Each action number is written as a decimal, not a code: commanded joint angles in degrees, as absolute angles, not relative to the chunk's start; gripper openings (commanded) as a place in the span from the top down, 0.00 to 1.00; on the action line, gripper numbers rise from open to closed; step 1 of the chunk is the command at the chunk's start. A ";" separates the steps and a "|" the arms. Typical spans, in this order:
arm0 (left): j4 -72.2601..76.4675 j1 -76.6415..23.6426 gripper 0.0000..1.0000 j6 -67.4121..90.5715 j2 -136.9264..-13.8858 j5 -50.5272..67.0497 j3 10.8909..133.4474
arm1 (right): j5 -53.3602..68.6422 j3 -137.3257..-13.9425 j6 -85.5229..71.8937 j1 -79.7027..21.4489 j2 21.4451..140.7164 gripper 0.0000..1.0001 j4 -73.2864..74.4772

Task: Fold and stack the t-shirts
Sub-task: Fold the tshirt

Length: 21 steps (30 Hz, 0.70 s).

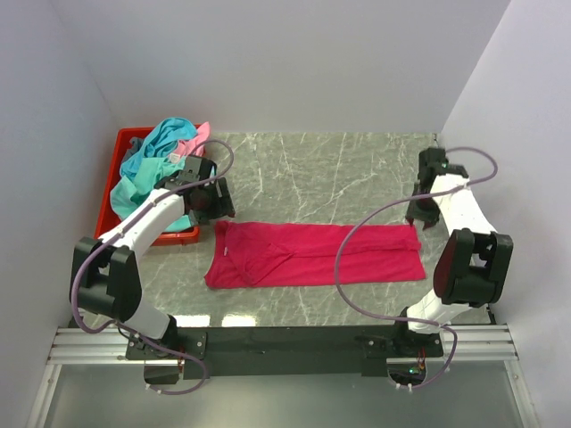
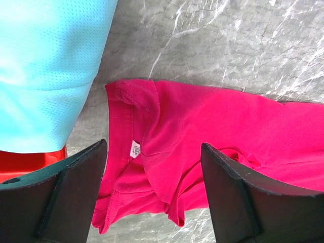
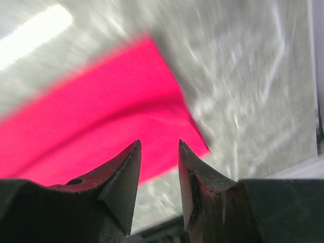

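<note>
A magenta-red t-shirt (image 1: 312, 254) lies on the marble table as a long folded strip, its collar end with a white label (image 2: 134, 149) to the left. My left gripper (image 1: 214, 203) hangs over that collar end, jaws wide open and empty (image 2: 154, 147). At the strip's far right corner (image 3: 187, 126) my right gripper (image 1: 417, 214) hovers with its jaws partly apart and nothing between them (image 3: 159, 142); that view is blurred. A teal t-shirt (image 1: 156, 156) and a light pink t-shirt (image 1: 194, 141) are heaped in the bin, and the teal one (image 2: 45, 66) fills the left wrist view's upper left.
The red plastic bin (image 1: 120, 147) stands at the back left, right beside my left arm, with its rim (image 2: 30, 161) under the left finger. Grey walls close in the table on three sides. Bare marble (image 1: 339, 169) stretches behind the shirt.
</note>
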<state>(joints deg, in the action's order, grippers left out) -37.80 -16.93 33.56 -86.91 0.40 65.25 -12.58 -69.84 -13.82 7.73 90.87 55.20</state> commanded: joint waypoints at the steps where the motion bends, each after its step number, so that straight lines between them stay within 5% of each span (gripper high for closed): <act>1: -37.53 -16.52 0.20 32.69 -84.29 1.14 65.74 | -7.05 -78.91 -12.66 6.42 90.08 0.57 56.26; 8: -38.93 -16.52 0.21 33.57 -85.08 1.50 68.29 | -0.97 -82.36 -14.85 -2.36 99.66 0.54 52.48; 21: -38.41 -16.52 0.21 34.89 -83.32 1.32 66.62 | -0.18 -64.96 -15.56 -5.71 100.29 0.54 45.00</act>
<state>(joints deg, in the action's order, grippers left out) -39.20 -16.69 34.28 -85.73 0.67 67.20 -0.36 -66.37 -15.38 -5.85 103.28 47.27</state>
